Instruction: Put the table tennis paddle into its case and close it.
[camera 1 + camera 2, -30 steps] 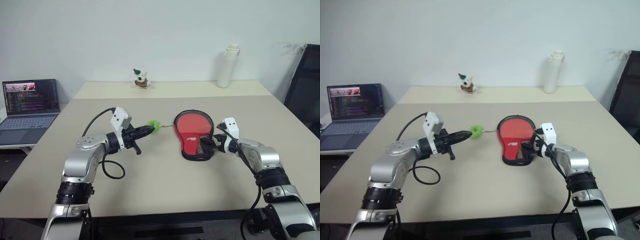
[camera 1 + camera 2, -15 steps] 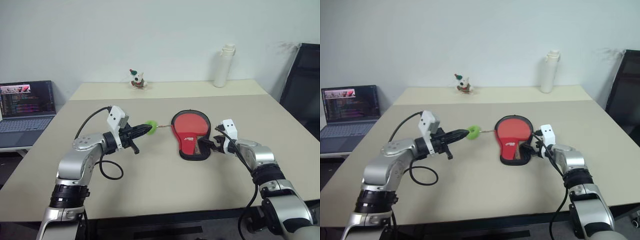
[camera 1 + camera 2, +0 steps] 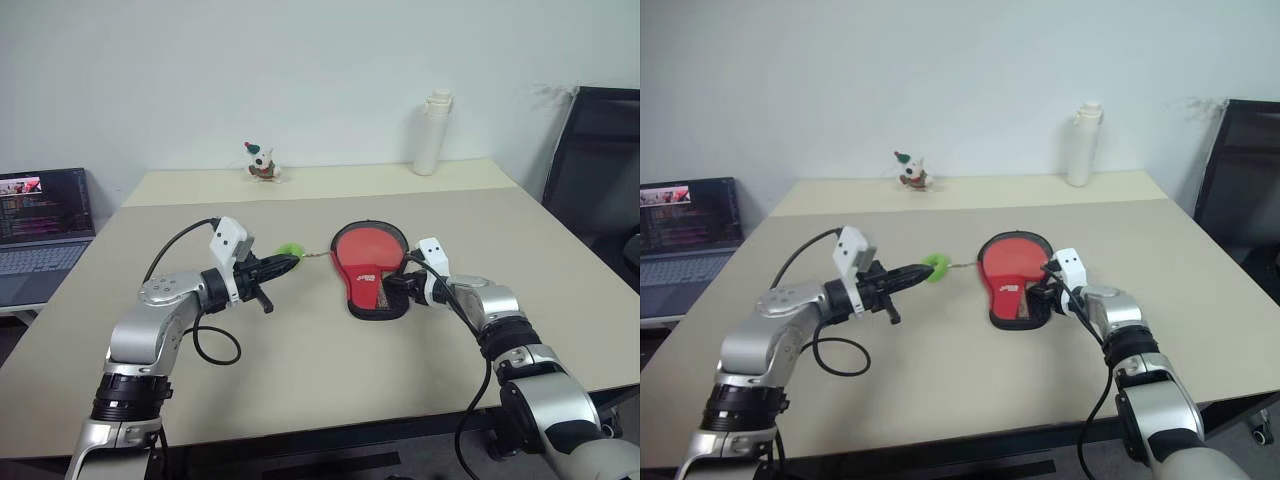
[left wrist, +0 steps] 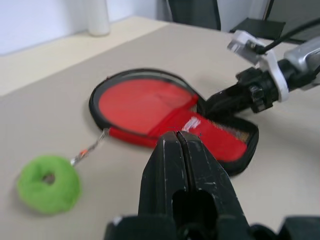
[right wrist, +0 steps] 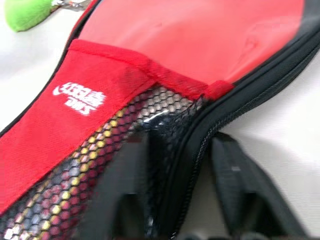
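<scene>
The case (image 3: 365,252) lies flat mid-table, red side up with its white logo and black mesh (image 5: 95,165) showing, black zipper rim all round. The table tennis paddle is hidden from me. My right gripper (image 3: 394,284) is at the case's narrow end, closing on the zipper rim (image 5: 200,130), one finger under the mesh and one outside. A green fuzzy pull tag (image 3: 288,249) hangs off the round end by a short cord. My left gripper (image 4: 177,137) hovers beside that tag, shut with nothing in it, clear of the tag (image 4: 48,182).
An open laptop (image 3: 40,215) sits off the table's left side. A small toy figure (image 3: 261,161) and a white bottle (image 3: 432,133) stand at the far edge. A black chair (image 3: 595,170) is at the right.
The head view has swung, shifting the whole scene. My right gripper moved in toward the case's narrow end and is closing from wide open onto its rim. The left arm has held still.
</scene>
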Action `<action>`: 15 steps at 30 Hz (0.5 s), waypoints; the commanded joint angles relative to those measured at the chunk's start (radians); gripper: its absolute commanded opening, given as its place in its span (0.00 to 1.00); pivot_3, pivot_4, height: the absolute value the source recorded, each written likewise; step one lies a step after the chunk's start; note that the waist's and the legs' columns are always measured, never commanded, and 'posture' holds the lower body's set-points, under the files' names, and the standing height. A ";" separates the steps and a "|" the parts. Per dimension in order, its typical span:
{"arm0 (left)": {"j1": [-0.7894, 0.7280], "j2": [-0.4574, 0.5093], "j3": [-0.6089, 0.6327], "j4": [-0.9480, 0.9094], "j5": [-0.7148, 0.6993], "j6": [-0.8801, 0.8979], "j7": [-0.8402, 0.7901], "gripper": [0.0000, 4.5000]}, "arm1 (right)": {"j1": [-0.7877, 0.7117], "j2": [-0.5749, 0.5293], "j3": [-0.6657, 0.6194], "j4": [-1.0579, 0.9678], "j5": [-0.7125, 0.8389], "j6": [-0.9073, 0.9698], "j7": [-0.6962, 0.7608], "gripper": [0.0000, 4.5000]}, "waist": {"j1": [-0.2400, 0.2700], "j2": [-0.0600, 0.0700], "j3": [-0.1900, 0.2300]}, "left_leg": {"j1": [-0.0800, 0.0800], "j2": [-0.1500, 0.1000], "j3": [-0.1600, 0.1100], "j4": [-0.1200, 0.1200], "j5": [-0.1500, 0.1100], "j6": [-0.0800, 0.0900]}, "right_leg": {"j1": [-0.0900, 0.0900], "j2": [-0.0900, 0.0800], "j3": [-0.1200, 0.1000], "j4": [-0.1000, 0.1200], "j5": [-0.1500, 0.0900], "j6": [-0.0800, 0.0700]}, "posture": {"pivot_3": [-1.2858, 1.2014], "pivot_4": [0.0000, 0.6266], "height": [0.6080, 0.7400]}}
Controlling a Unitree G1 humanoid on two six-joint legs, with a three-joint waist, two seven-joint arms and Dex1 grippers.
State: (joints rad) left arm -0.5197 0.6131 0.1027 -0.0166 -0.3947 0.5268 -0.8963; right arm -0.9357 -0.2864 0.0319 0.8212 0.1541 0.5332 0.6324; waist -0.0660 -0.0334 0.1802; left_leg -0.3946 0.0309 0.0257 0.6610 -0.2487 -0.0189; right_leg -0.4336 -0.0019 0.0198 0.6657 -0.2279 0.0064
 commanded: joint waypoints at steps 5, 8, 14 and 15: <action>0.083 0.094 0.011 -0.059 -0.036 -0.053 -0.135 0.00 | -0.010 0.033 0.011 -0.015 0.006 0.097 0.058 0.01 | -0.001 -0.001 -0.001 | 0.002 0.000 0.000 -0.001 0.000 0.000 | 0.003 0.000 0.000 -0.001 0.000 0.001 | 0.52 0.24 1.00; 0.139 0.138 0.020 -0.089 -0.078 -0.043 -0.214 0.00 | 0.012 0.036 0.017 -0.129 0.036 0.189 0.095 0.01 | -0.002 -0.001 -0.001 | 0.002 0.001 0.000 -0.002 0.000 0.000 | 0.002 0.000 0.000 -0.001 0.000 0.000 | 0.52 0.24 1.00; 0.227 0.200 0.029 -0.153 -0.153 -0.012 -0.313 0.00 | 0.133 0.040 0.049 -0.493 0.100 0.420 0.098 0.01 | 0.000 -0.001 -0.001 | -0.006 0.004 -0.002 -0.002 -0.001 0.000 | -0.006 0.000 0.000 -0.001 0.001 -0.002 | 0.52 0.24 1.00; 0.236 0.202 0.028 -0.163 -0.162 -0.006 -0.314 0.00 | 0.156 0.041 0.050 -0.546 0.108 0.453 0.087 0.01 | 0.001 -0.001 -0.001 | -0.006 0.004 -0.003 -0.003 -0.001 0.000 | -0.006 0.000 0.000 -0.001 0.001 -0.002 | 0.52 0.24 1.00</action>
State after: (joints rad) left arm -0.2902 0.8024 0.1066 -0.1322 -0.5216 0.5138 -1.1940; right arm -0.7935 -0.2611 0.0596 0.3807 0.2177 0.9217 0.7052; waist -0.0653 -0.0343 0.1796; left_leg -0.4005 0.0360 0.0230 0.6576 -0.2493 -0.0189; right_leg -0.4398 -0.0019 0.0199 0.6645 -0.2273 0.0044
